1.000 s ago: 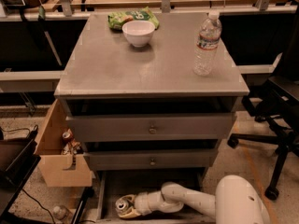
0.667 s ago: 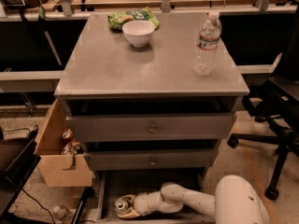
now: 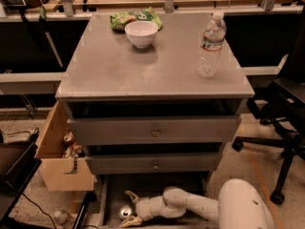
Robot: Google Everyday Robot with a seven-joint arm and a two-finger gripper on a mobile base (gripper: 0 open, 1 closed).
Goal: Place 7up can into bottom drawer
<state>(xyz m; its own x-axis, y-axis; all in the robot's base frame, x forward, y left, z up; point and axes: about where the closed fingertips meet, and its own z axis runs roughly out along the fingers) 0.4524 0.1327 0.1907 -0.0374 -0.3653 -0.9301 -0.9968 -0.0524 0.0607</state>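
The 7up can (image 3: 125,212) stands upright on the floor of the pulled-out bottom drawer (image 3: 110,193) at the foot of the cabinet; only its silver top shows. My gripper (image 3: 130,208) reaches into the drawer from the right, low over its floor. Its two fingers (image 3: 131,196) are spread apart on either side of the can, with a gap showing at the far finger. My white arm (image 3: 190,205) lies across the drawer's front right.
A grey cabinet top (image 3: 157,66) holds a white bowl (image 3: 141,33), a green snack bag (image 3: 135,18) and a clear water bottle (image 3: 211,44). Two knobbed drawers (image 3: 155,130) sit partly open above. A tan wooden box (image 3: 59,163) with cans stands on the floor at left. An office chair (image 3: 286,109) stands at right.
The gripper's fingers have spread apart around the can, which stays standing in the same spot in the drawer. The arm has hardly moved.
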